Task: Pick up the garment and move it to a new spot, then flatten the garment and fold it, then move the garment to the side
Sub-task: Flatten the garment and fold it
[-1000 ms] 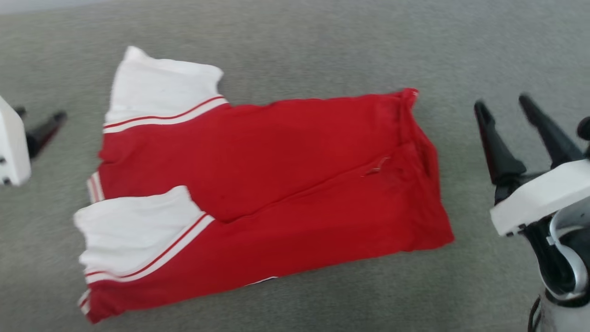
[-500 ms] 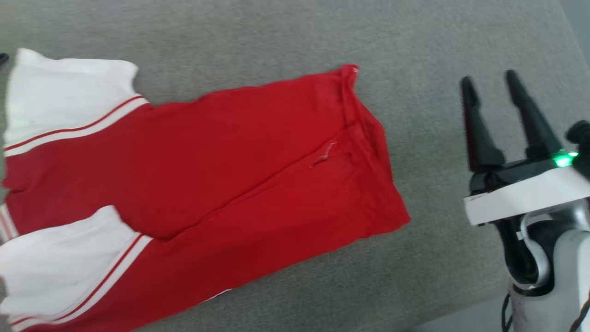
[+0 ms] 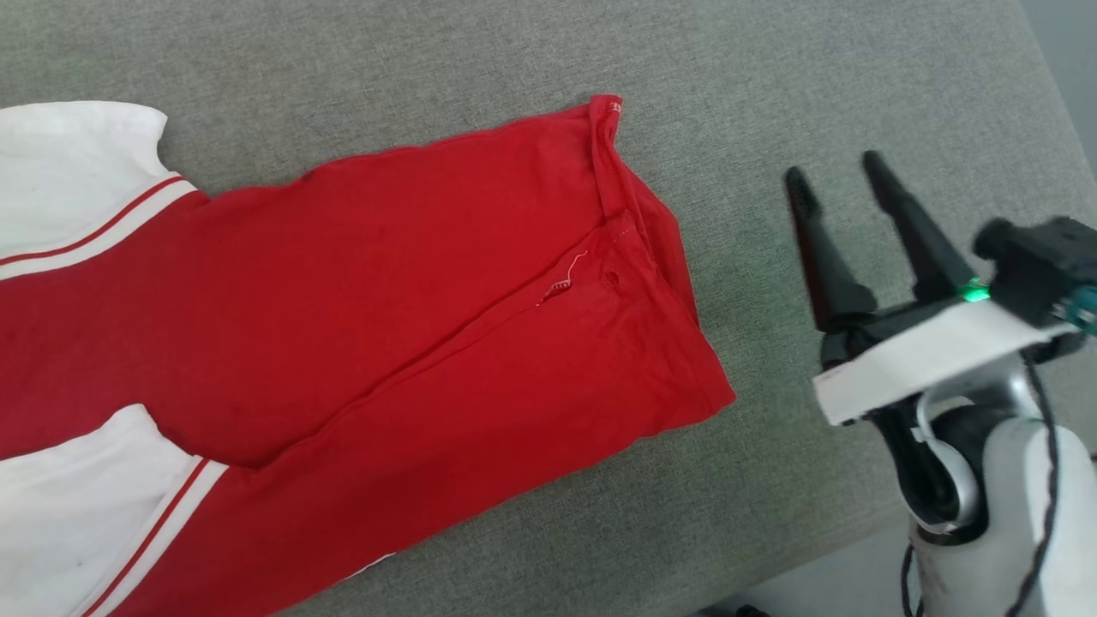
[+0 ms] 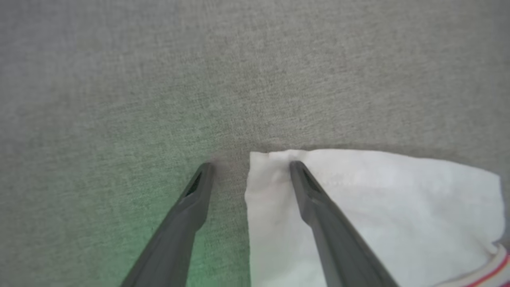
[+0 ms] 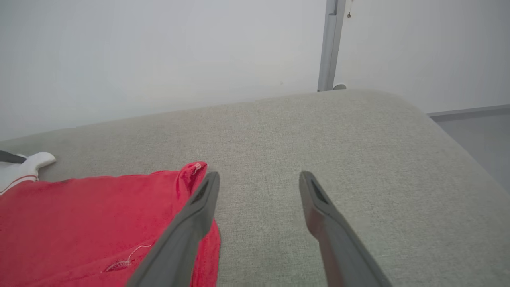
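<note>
The left gripper (image 4: pixel 252 166) is released. One of its long dark fingers is over bare upholstery and the other lies across a white sleeve corner; the blur may hide whether it touches the cloth.

The red sports-jersey garment with white sleeve ends and red-and-white striped trim (image 3: pixel 386 283) lies folded lengthwise on the grey woven cushion (image 3: pixel 771 86), sleeves to the left and hem to the right. It looks thin, light and limp, so it will probably sag, drag and let its layers slide apart. The sound holds are likely the corners, pinched through every layer: the sleeve corner on the left and a hem corner on the right.

The right gripper (image 3: pixel 836 169) is also released and holds nothing. It hovers just right of the hem, apart from it.

The head view gives the whole run of the folds and a loose thread near the hem. The left wrist view gives the sleeve edge close up. The right wrist view looks low across the cushion: the far hem corner stands up slightly, with a pale wall (image 5: pixel 159 52) and a grey upright post (image 5: pixel 330 44) beyond.
</note>
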Controlling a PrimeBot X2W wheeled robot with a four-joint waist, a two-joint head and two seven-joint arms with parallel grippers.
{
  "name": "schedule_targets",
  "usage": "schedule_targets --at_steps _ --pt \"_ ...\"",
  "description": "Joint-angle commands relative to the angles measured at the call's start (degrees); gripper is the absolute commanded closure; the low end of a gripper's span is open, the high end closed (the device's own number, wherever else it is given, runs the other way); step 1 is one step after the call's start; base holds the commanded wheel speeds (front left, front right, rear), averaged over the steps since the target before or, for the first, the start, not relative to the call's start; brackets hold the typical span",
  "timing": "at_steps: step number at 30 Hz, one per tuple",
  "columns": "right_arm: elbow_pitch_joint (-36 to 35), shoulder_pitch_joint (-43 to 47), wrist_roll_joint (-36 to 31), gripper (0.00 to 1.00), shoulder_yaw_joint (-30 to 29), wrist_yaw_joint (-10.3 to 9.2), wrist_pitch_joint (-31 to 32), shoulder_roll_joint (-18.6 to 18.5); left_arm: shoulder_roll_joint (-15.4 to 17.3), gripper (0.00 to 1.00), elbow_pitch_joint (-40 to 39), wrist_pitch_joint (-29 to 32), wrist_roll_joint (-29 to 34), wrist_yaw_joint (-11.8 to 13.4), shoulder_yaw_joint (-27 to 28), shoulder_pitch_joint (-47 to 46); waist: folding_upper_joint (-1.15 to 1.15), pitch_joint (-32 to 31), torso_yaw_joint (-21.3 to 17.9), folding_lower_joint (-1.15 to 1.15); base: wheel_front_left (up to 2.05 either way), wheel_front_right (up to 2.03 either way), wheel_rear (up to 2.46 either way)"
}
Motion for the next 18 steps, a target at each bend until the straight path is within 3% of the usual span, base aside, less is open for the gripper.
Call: schedule_targets --at_steps 1,3,6,18 --pt "0.43 -1.2 -0.13 0.0 1.11 -0.03 1.88 0.08 -1.86 0.0 2.32 5.07 -0.7 1.24 -2.35 2.82 0.0 0.21 0.18 0.0 0.0 0.0 0.0" --pt "1.05 -2.46 -0.01 0.0 1.85 -0.03 3.7 0.07 -3.3 0.05 3.32 8.75 -2.4 2.75 -2.56 3.39 0.0 0.36 0.44 0.0 0.0 0.0 0.0" --pt "2.77 -4.82 -0.47 0.0 3.22 -0.03 7.14 0.06 -5.15 1.0 2.86 13.28 -2.6 4.3 -3.99 3.9 0.0 0.6 1.08 0.0 0.0 0.0 0.0" --pt "21.68 -26.46 0.13 0.0 9.56 -0.03 27.14 0.06 -7.69 1.0 -1.38 8.41 -1.0 3.45 -2.94 -0.08 0.0 2.16 4.01 0.0 0.0 0.0 0.0"
